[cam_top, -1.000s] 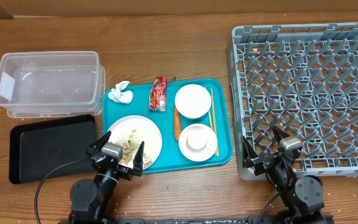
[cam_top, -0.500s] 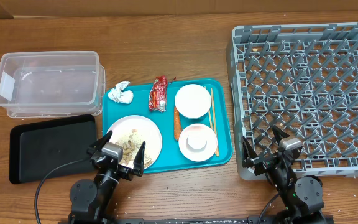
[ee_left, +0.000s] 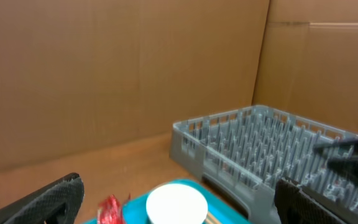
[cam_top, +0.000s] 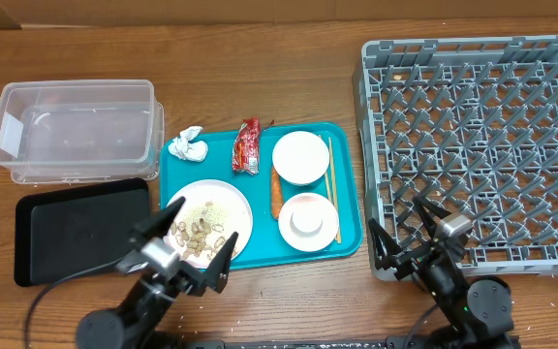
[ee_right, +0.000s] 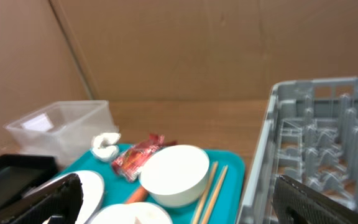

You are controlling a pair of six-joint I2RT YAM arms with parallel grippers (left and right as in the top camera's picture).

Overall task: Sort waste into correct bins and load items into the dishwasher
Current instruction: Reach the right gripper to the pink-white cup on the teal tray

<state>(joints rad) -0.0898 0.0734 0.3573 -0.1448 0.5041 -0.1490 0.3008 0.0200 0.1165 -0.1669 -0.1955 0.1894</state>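
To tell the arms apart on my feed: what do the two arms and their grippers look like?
The left arm and right arm look alike: black, with round joint housings. The left gripper and right gripper each carry a silver-grey block behind two black, tapering fingers. A thin black cable loops out from the left arm.

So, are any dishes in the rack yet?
No, the rack shows only bare pegs; the plate sits on the teal tray.
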